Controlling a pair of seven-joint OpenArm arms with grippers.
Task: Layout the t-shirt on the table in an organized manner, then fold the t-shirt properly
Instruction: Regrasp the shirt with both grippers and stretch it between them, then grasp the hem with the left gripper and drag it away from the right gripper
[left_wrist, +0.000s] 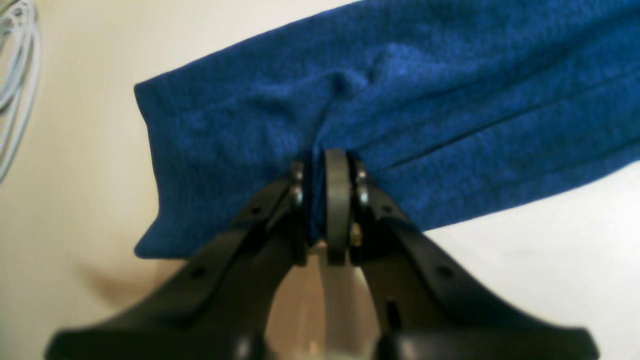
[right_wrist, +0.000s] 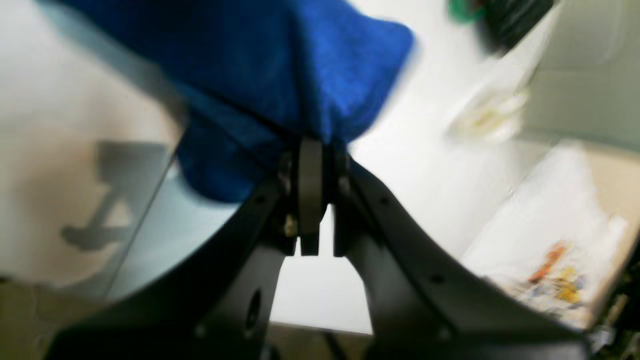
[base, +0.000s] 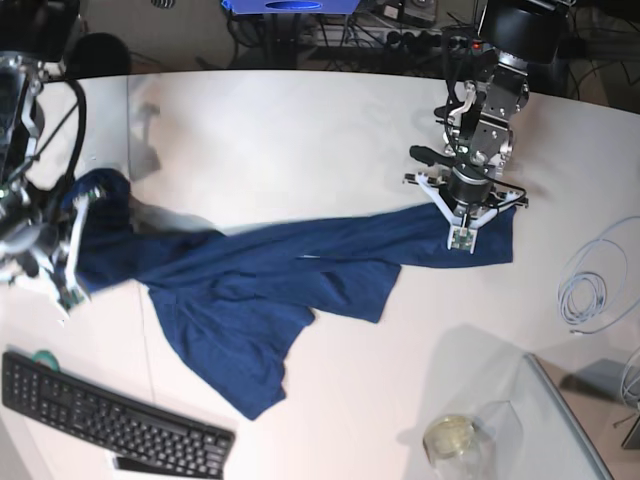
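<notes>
The dark navy t-shirt (base: 270, 285) lies stretched sideways across the white table (base: 300, 130), with a loose flap trailing toward the front. My left gripper (left_wrist: 325, 167) is shut on a bunched fold near the shirt's hemmed end (left_wrist: 165, 150); in the base view this gripper (base: 462, 233) sits at the shirt's right end. My right gripper (right_wrist: 312, 147) is shut on the t-shirt (right_wrist: 260, 65) at its other end, which is lifted off the table at the left side of the base view. The right wrist view is blurred by motion.
A black keyboard (base: 110, 420) lies at the front left, with a green roll (base: 42, 357) beside it. A glass jar (base: 452, 440) and a clear panel (base: 560, 420) stand front right. A coiled white cable (base: 590, 290) lies at the right edge.
</notes>
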